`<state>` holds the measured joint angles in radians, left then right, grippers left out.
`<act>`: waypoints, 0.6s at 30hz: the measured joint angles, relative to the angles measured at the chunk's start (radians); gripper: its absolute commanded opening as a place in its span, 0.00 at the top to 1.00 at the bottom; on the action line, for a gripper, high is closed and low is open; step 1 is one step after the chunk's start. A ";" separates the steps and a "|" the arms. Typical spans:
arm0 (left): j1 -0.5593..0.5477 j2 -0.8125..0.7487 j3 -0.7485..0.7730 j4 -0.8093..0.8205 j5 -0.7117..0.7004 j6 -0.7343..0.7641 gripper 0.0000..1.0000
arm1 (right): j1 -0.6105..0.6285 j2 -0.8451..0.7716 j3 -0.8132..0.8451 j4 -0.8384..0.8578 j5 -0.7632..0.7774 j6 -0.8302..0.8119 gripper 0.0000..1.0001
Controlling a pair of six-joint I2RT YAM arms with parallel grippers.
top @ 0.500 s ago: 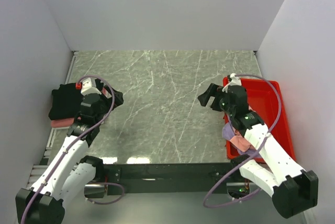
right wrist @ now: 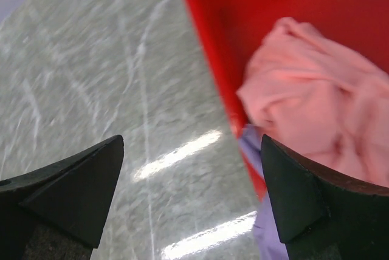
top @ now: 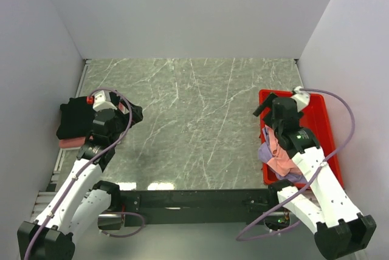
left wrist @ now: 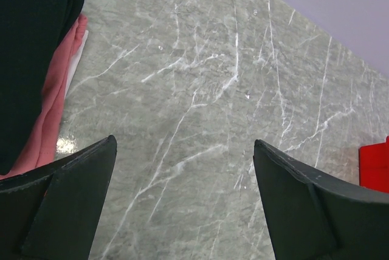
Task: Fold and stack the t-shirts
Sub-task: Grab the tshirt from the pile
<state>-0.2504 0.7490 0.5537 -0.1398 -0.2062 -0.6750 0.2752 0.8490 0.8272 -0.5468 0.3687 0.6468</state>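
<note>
Jaws on both arms are held apart, empty. A crumpled pink t-shirt (right wrist: 316,108) and a lavender t-shirt (top: 265,153) are kept in the red tray (top: 320,113) below the right jaws, likely awaiting folding. A black t-shirt (top: 74,120) is stacked on a salmon t-shirt (top: 71,143) at the worktop's (top: 188,114) left edge.

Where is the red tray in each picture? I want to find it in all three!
Top view: the red tray sits at the right edge of the table.
Left wrist view: only a red sliver shows at the right edge.
Right wrist view: it fills the upper right, with a pink shirt in it.
Shared landmark: the grey marbled table top shows in all three.
</note>
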 measured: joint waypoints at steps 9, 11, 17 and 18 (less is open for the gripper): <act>-0.003 0.054 0.000 -0.006 0.005 0.001 0.01 | -0.251 -0.025 -0.046 -0.133 0.050 0.054 0.01; -0.003 0.055 0.000 -0.007 0.008 0.001 0.01 | -0.302 -0.018 -0.082 -0.133 0.016 0.045 0.03; -0.006 0.053 0.000 -0.007 0.008 0.001 0.01 | -0.403 0.064 -0.148 -0.109 -0.079 0.015 0.12; -0.006 0.052 0.000 -0.007 0.007 0.001 0.01 | -0.410 0.073 -0.155 -0.102 -0.092 0.012 0.14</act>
<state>-0.2569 0.8013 0.5537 -0.1467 -0.1989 -0.6739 -0.1352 0.9222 0.6724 -0.6491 0.2771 0.6586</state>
